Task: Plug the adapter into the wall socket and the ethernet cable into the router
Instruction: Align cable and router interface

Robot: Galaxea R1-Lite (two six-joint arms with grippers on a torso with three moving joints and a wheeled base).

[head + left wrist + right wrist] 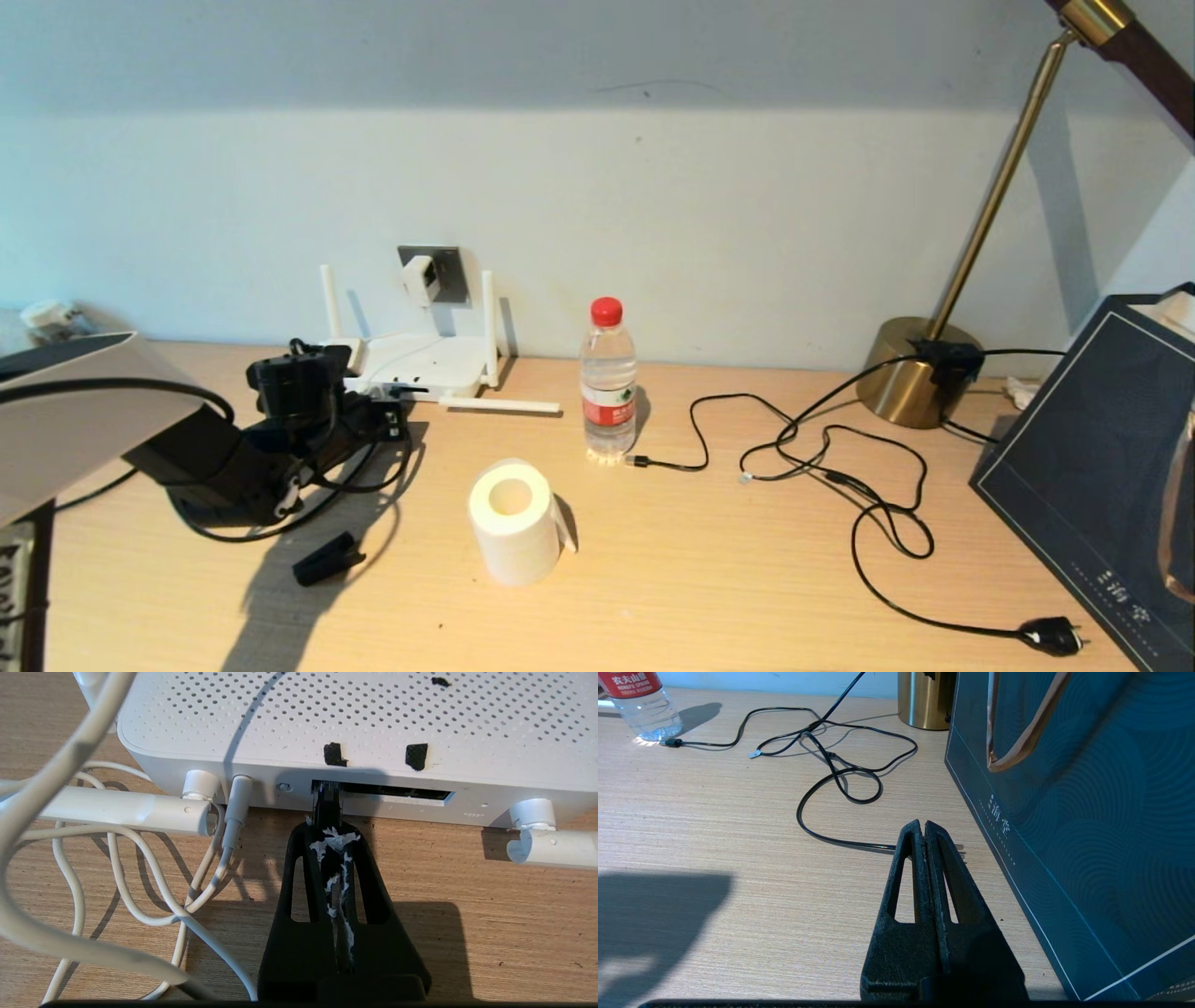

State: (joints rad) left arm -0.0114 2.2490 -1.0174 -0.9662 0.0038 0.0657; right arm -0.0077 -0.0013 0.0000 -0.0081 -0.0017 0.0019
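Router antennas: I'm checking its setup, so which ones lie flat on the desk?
The front pair: one white stick antenna lies toward the bottle, another beside the white cord; the back pair stands upright.

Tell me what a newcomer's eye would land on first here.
The left gripper at the router by the wall, its fingers shut on the ethernet cable plug at the port row. Above it, the adapter sits in the wall socket. Mid-desk stand a water bottle and a white paper roll.
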